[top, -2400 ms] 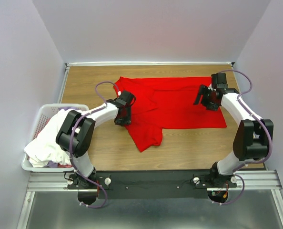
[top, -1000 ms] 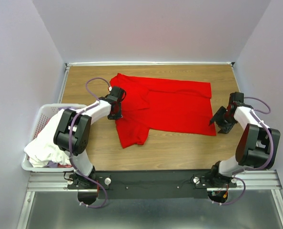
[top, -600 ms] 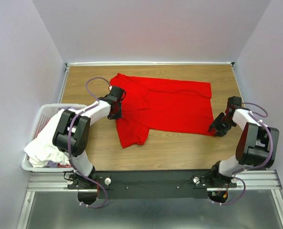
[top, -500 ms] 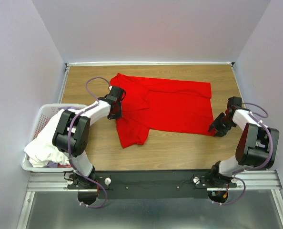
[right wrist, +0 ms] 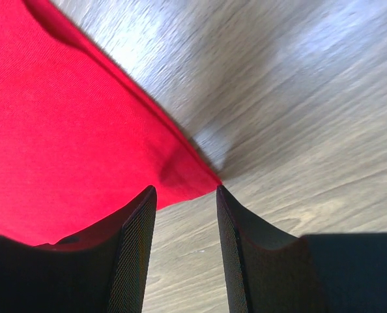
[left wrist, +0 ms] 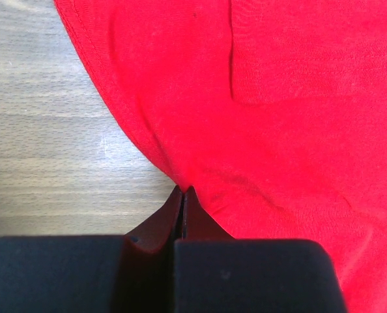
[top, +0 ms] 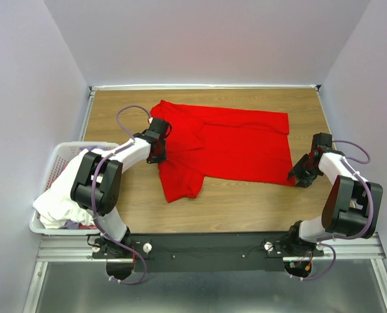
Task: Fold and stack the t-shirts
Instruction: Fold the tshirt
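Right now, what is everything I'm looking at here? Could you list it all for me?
red t-shirt: one, bright red, spread across the middle of the table.
white t-shirts: a heap, number unclear, white, piled in the laundry basket.
laundry basket: one, white, beside the table's left edge.
table: one, wood-brown, under the red t-shirt.
arms: two, white and black, bases at the near edge.
left claw: one, black, shut on the red t-shirt's left edge.
right claw: one, black, open at the red t-shirt's near right corner.
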You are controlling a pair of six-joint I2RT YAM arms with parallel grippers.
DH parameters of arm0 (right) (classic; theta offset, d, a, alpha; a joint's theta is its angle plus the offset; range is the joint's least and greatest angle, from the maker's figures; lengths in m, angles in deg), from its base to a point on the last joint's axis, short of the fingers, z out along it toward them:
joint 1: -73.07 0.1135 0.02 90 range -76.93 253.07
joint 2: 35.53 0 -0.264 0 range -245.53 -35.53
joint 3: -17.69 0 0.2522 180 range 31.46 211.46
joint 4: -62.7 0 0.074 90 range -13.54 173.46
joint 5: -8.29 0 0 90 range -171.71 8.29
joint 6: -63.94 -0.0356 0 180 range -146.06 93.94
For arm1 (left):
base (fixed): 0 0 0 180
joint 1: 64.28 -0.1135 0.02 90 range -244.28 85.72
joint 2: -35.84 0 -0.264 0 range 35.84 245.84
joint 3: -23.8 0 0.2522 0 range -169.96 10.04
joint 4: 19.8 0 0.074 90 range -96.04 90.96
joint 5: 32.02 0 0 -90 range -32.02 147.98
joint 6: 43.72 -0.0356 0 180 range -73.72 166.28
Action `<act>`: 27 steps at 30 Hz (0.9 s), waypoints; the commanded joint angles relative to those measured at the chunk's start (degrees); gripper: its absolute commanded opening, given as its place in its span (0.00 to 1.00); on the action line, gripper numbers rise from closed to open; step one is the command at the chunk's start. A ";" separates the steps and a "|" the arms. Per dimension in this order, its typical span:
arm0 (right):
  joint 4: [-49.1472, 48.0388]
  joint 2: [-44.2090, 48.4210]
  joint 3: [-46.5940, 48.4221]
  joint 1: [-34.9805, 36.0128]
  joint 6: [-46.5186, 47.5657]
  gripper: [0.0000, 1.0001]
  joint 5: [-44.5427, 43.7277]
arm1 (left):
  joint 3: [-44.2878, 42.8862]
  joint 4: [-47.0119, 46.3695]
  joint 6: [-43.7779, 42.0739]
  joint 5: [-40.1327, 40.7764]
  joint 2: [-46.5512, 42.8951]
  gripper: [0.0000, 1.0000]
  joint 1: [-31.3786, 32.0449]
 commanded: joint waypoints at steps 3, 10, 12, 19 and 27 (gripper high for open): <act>1.24 0.80 -1.29 -0.75 -0.17 0.49 -3.59 | 0.51 -0.40 -0.48 -0.99 -2.15 0.00 -0.18; -2.36 0.19 -3.75 -0.75 -0.78 0.49 -2.26 | 0.86 -0.32 -0.39 -1.08 -2.15 0.00 -0.18; -3.24 -0.42 -4.62 -0.75 -0.96 0.48 -2.18 | 0.95 -0.49 -0.22 -1.35 -2.24 0.00 -0.18; -6.94 0.36 -6.83 -0.75 -1.49 0.28 -2.88 | 1.12 -0.14 -0.22 -1.26 -2.68 0.00 -0.18; -6.23 5.89 -6.39 -0.75 -2.72 0.01 -3.49 | 0.42 2.14 -0.57 -1.70 -4.96 0.00 -0.27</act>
